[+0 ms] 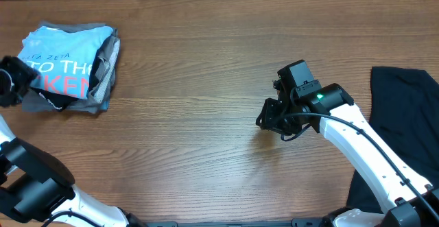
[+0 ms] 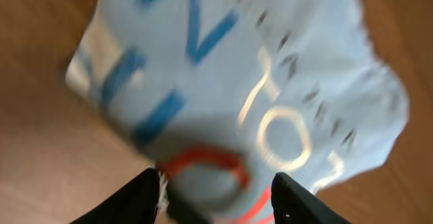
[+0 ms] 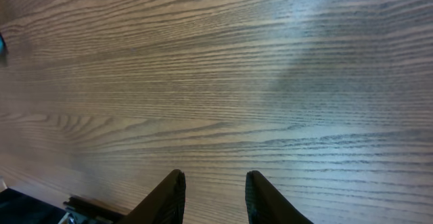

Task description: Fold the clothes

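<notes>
Though blur smears the left wrist view, the left tool shows its fingers spread, with the edge of the blue T-shirt lying between them. Can't tell whether either finger touches cloth. Print on the shirt is only half readable. Right tool: fingers parted by a moderate gap, nothing between them, over bare table. Overhead, the left tool is partly cut off by the frame's left edge, at the left side of the folded blue T-shirt, which tops a small pile at the table's far left. Grey T-shirt peeks out underneath, mostly hidden. Black T-shirt lies at the right, cut off by the frame edge and partly covered by the right arm.
</notes>
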